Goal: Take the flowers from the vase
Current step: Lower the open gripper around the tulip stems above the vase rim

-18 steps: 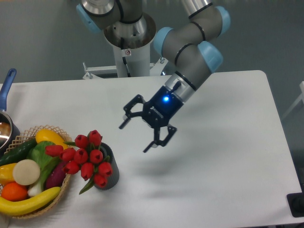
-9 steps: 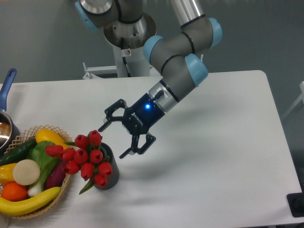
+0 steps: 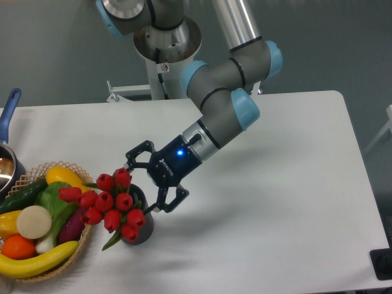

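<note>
A single fixed camera looks down from high in front of the table (image 3: 294, 184), facing the arm's base (image 3: 165, 55), at middling range

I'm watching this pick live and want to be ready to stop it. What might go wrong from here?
1. The open tool is right at the vase rim; a low finger might knock the vase over.
2. The flowers lean away from the tool, toward the basket, so closing may catch only a few buds or none.
3. Pulling the bunch sideways might lift or drag the vase into the basket beside it.
</note>
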